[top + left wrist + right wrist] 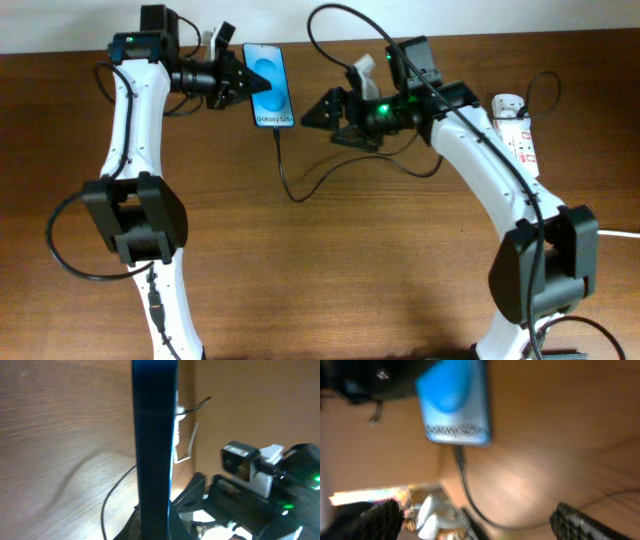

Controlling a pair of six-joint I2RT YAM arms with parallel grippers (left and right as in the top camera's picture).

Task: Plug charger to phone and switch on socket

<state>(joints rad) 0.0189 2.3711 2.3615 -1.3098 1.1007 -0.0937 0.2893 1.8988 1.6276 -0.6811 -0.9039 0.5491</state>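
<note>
The brown wooden table point(400, 250) lies below. The phone point(268, 85) is held up above it near its far edge, and my left gripper point(240, 82) pinches its left side. The charger point(283, 165) meets the phone's lower end. In the right wrist view its tip looks seated, though blur hides how deep. My right gripper point(318, 110) hangs just beside, fingers spread and empty. I judge the socket point(517, 130), well apart at the right, comes next. I should press its switch from above with one fingertip, without dragging the cable.
</note>
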